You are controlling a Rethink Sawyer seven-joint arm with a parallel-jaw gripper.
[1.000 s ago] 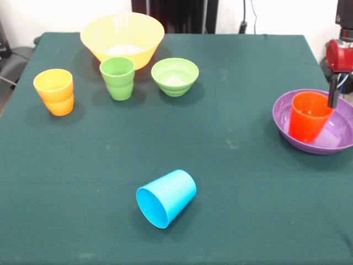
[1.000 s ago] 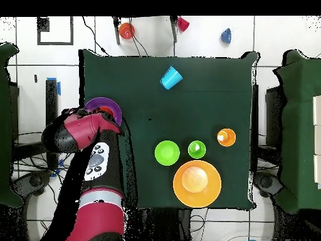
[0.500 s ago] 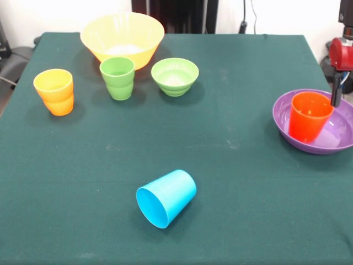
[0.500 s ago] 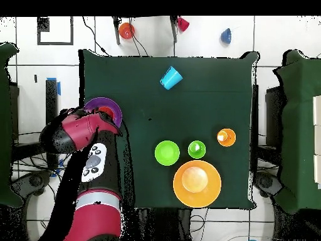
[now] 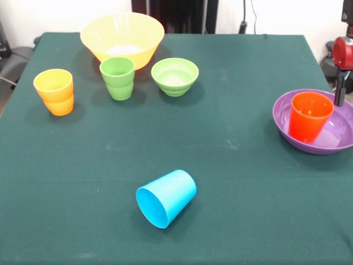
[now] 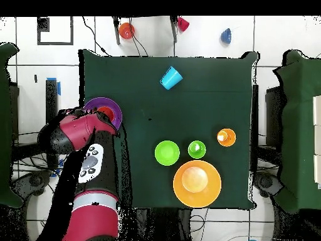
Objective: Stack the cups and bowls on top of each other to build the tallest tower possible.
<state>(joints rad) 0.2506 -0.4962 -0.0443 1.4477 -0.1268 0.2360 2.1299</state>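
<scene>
An orange cup (image 5: 309, 116) stands upright inside the wide purple bowl (image 5: 285, 130) at the table's right edge; the overhead view shows the cup (image 6: 107, 113) and the bowl (image 6: 92, 103) too. My gripper (image 5: 339, 93) hangs just right of the cup, apart from it, at the picture's edge. The red arm (image 6: 72, 130) covers it from above. A light blue cup (image 5: 166, 197) lies on its side near the front. A green cup (image 5: 117, 78), a light green bowl (image 5: 175, 76), a large yellow bowl (image 5: 122, 37) and a yellow-orange cup stand at the far left.
In the overhead view an orange bowl (image 6: 126, 30), a magenta cup (image 6: 182, 24) and a blue bowl (image 6: 226, 36) lie on the floor beyond the table's far edge. The purple bowl sits close to the table's side edge.
My gripper has drawn only slightly away from the orange cup toward the table's edge. The orange cup stays upright in the purple bowl. Nothing else has moved.
</scene>
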